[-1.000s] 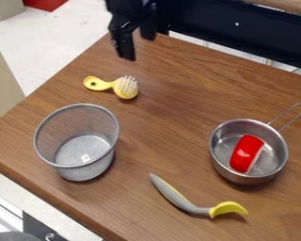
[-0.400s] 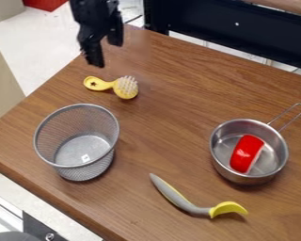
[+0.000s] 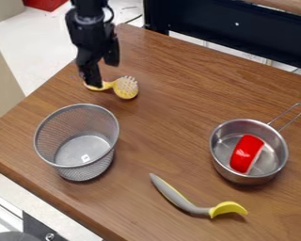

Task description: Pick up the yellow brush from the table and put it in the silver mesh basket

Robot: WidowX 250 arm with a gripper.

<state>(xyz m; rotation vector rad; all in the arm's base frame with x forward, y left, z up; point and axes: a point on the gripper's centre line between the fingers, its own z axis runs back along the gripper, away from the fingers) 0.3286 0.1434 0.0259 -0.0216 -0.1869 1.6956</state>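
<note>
The black gripper [image 3: 105, 75] hangs open at the upper left, its two fingers apart. One finger is in front of the handle end of a yellow brush [image 3: 126, 87] and partly hides it; whether they touch I cannot tell. The brush lies on the wooden table with its pale bristles facing up. Below it stands a silver mesh basket [image 3: 83, 170] with nothing in it. On the right, a steel saucepan [image 3: 273, 174] holds a red object [image 3: 246, 153] with a pale edge. A grey and yellow utensil [image 3: 182, 201] lies at the lower middle.
The saucepan's wire handle [image 3: 290, 117] points to the upper right. The wooden table [image 3: 165, 127] has its left edge running diagonally beside the basket. A dark panel [image 3: 228, 28] stands behind the back edge.
The gripper has moved left and then down, from above the table's back corner to the brush's handle end. The brush, basket, saucepan and utensil have stayed put.
</note>
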